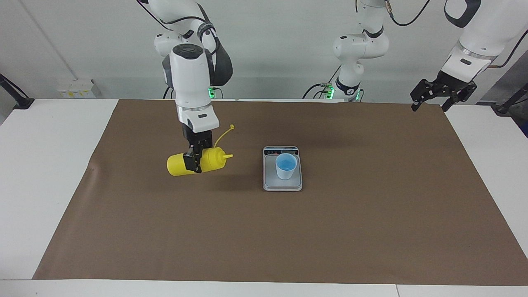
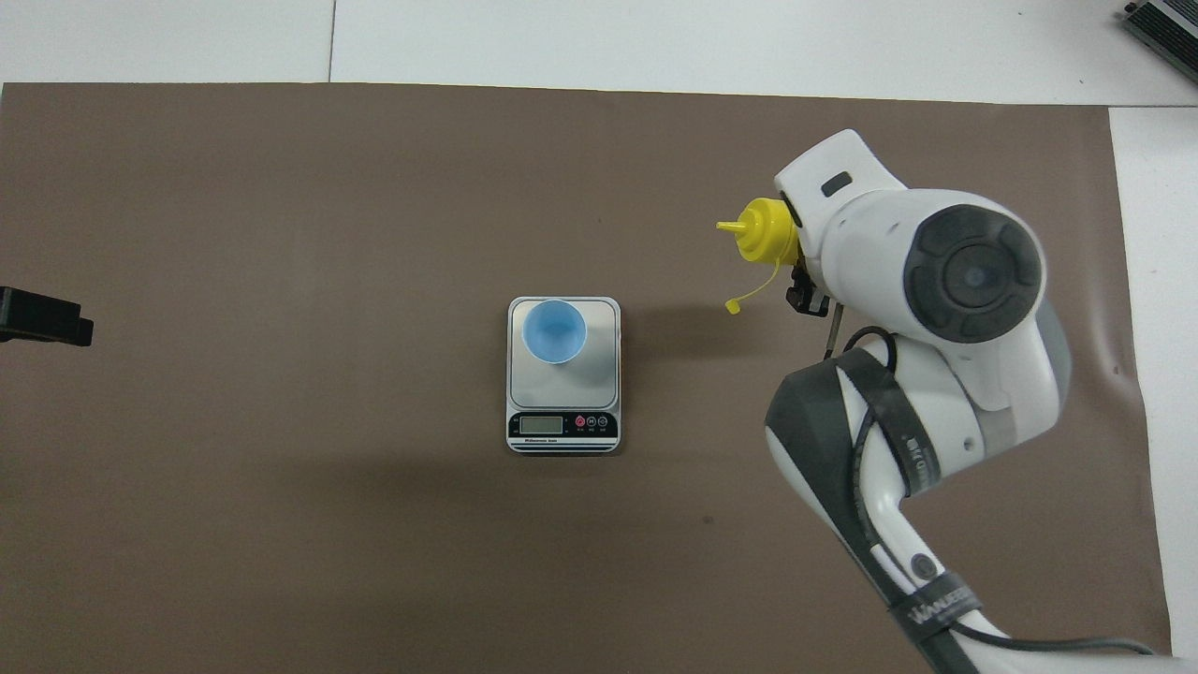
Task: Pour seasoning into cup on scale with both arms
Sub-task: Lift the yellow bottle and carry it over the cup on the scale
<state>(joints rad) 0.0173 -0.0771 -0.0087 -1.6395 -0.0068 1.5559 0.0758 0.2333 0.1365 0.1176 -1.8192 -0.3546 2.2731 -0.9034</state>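
Observation:
My right gripper (image 1: 197,161) is shut on the yellow seasoning bottle (image 1: 178,165). It holds the bottle on its side above the brown mat, toward the right arm's end of the table. The nozzle points at the scale (image 1: 283,185), and the tethered cap strip sticks up. In the overhead view only the bottle's cap end (image 2: 767,232) shows past the wrist. The light-blue cup (image 1: 286,166) stands upright on the scale's plate (image 2: 605,374), apart from the bottle. My left gripper (image 1: 431,105) is open and empty, and waits raised over the mat's side edge at the left arm's end.
A brown mat (image 1: 264,231) covers most of the white table. The scale's display strip (image 2: 562,426) faces the robots. A bare stretch of mat lies between the bottle and the scale.

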